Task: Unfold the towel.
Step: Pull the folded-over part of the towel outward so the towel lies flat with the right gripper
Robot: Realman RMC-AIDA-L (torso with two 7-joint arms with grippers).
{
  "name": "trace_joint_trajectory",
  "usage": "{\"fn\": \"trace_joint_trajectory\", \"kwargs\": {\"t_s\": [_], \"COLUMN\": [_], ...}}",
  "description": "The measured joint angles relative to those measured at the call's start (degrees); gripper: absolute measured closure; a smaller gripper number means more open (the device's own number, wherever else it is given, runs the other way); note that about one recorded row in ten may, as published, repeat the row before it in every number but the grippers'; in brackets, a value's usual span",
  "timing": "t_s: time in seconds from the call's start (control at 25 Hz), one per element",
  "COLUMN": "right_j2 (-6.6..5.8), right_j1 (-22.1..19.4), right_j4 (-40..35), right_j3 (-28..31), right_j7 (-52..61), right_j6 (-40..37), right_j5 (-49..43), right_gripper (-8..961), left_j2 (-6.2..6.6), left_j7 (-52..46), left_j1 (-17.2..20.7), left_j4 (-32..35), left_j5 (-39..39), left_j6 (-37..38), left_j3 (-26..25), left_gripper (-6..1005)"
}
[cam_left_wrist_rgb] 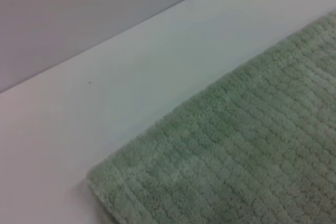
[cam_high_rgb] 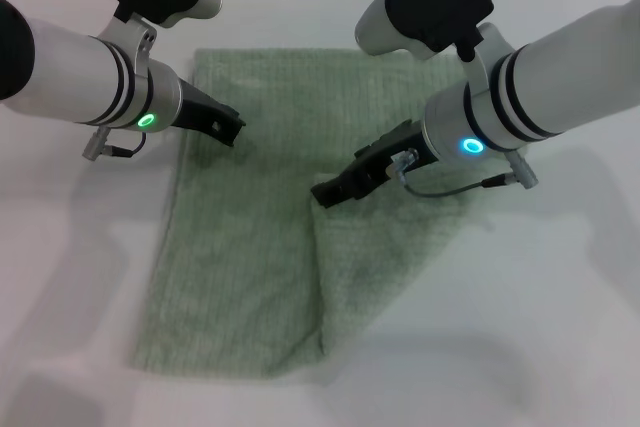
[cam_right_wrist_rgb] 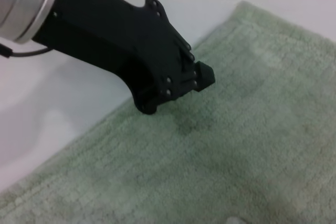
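The pale green towel [cam_high_rgb: 240, 257] lies on the white table [cam_high_rgb: 560, 327]. Its right part is a second layer folded over, with the fold's edge running down from my right gripper to the front edge. My right gripper [cam_high_rgb: 325, 192] is at the top of that folded edge, shut on the towel there. My left gripper [cam_high_rgb: 232, 127] hovers over the towel's far left part, its fingers together and holding nothing; it also shows in the right wrist view [cam_right_wrist_rgb: 202, 74] just above the cloth. The left wrist view shows a towel corner [cam_left_wrist_rgb: 121, 182] flat on the table.
The table's far edge meets a grey wall [cam_left_wrist_rgb: 79, 19]. Bare white table surrounds the towel on the left, right and front.
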Motion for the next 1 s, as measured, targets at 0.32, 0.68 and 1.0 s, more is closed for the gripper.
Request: {"fn": "trace_joint_trajectory", "kwargs": {"t_s": [0.32, 0.68, 1.0], "right_j2": [0.02, 0.02, 0.02], "right_j1": [0.7, 1.3, 1.7], "right_j4": [-1.0, -2.7, -4.3], "right_j3": [-2.6, -2.7, -2.7], "right_j7": [-0.1, -0.1, -0.1], "right_j6": [-2.1, -2.9, -3.7], "right_j5": [0.5, 0.5, 0.5], "right_gripper": [150, 150, 151], "left_j2": [0.0, 0.0, 0.0], "left_j7": [-0.1, -0.1, 0.0], "left_j1": [0.3, 0.4, 0.4], "left_j4": [-0.3, -0.3, -0.4], "left_j5": [0.0, 0.0, 0.0], "left_j6": [-0.1, -0.1, -0.1], "left_j3": [0.0, 0.0, 0.0], "left_gripper": [1001, 1001, 1001]}}
